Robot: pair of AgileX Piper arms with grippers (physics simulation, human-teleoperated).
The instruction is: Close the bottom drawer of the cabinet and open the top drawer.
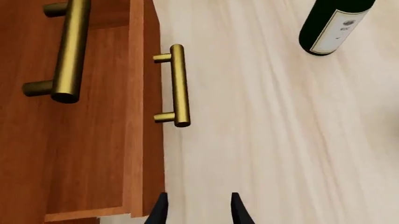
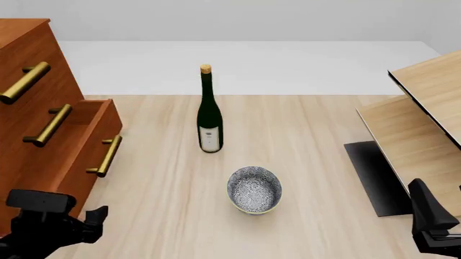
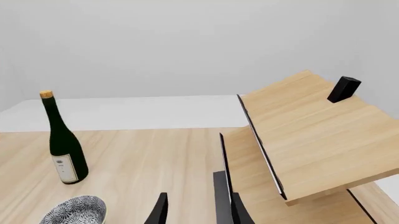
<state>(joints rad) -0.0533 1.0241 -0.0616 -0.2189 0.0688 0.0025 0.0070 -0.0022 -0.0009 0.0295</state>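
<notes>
Front view: cabinet (image 2: 29,108) at table's left, bottom drawer (image 2: 97,145) pulled out, top drawer (image 2: 21,59) shut. Left gripper (image 1: 196,212) narrowly parted, empty, near drawer front; right gripper (image 3: 196,210) likewise, idle. Risk, imo: off-centre push skids off the handle (image 1: 179,86), drawer stays ajar.

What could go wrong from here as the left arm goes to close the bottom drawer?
The left gripper is open beside the protruding bottom drawer; it might catch the brass handle rather than push the front squarely. A wide swing could topple the upright wine bottle nearby.
</notes>
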